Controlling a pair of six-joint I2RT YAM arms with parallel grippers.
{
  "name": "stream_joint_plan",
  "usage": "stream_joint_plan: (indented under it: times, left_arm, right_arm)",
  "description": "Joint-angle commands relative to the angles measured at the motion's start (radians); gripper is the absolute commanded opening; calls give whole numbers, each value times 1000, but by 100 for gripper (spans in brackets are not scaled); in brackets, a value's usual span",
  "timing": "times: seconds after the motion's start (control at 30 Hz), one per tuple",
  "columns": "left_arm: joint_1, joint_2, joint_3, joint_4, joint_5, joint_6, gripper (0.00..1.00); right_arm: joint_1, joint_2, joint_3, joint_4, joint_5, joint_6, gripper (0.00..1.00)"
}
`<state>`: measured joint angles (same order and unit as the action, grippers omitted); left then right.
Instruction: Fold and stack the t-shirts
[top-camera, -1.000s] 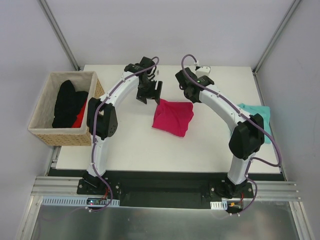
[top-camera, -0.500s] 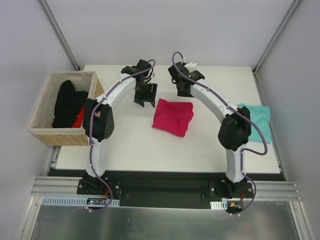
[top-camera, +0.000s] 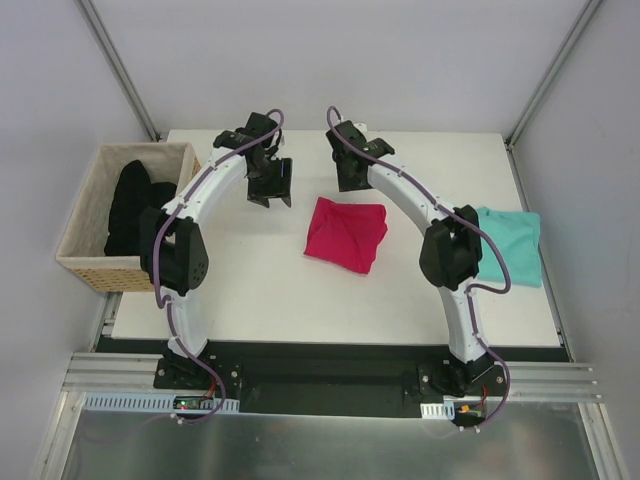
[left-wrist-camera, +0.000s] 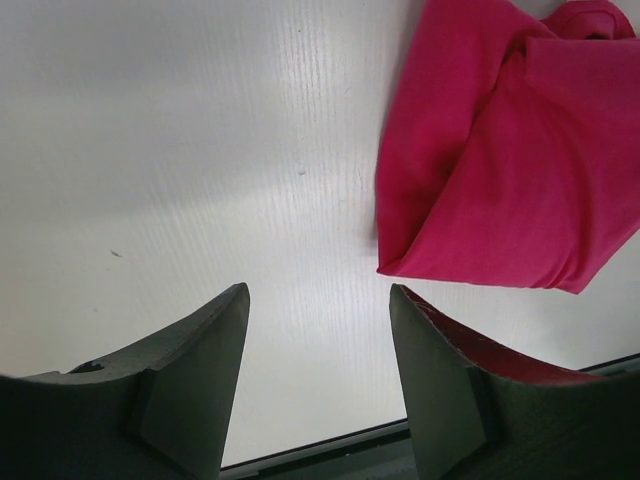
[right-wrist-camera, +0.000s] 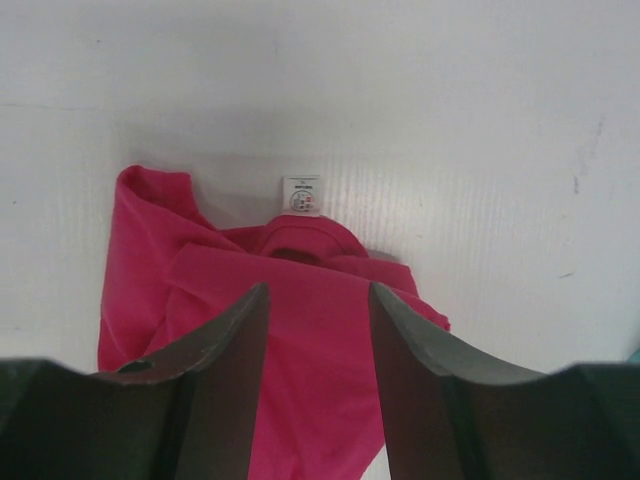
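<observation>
On the white table (top-camera: 250, 285), the pink t-shirt (top-camera: 346, 233) is seen lying near the left gripper (left-wrist-camera: 318, 300) and the right gripper (right-wrist-camera: 318, 292), touched by neither; both are opened and empty.

In the left wrist view the pink t-shirt (left-wrist-camera: 500, 150) runs off the top and right edges, so I cannot inspect its full outline. In the right wrist view its near part is covered by the fingers (right-wrist-camera: 215, 390) of the right gripper (right-wrist-camera: 317, 292) and cut by the bottom edge. The print on the neck label (right-wrist-camera: 302, 195) is too small to read. From above, right of the pink t-shirt, the teal t-shirt (top-camera: 512, 245) lies partly under the right arm (top-camera: 450, 255). Left of it, the left arm (top-camera: 175, 250) masks one corner of the basket (top-camera: 85, 215).
</observation>
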<state>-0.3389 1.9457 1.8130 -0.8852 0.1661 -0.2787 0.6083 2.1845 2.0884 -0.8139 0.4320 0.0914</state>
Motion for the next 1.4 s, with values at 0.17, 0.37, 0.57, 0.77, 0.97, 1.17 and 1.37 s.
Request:
stream_joint_plan:
  times: [0.17,0.37,0.57,0.77,0.97,1.17,1.37]
  left_arm:
    - [8,-108,-49,5,-37,-11,58]
    - [8,-119,-69,6,-40,-17,58]
    - [8,-125,-83,8,-45,-22,58]
    - [8,-125,-92,11,-45,-31,58]
    - [9,-128,-99,17,-48,-36,58]
    - [9,-143,-113,20,-57,-40,58]
    - [11,-140,-103,20,-59,-36,58]
  right_arm:
    - [-5,32,-1,85,-272,-64,45]
    - [-7,38,-21,110,-364,-84,46]
    - [-8,43,-42,124,-404,-87,48]
    - [-8,46,-59,121,-421,-110,48]
    - [-8,52,-73,122,-423,-120,44]
    - [-12,69,-73,122,-421,-124,41]
    - [-19,90,-41,102,-414,-125,40]
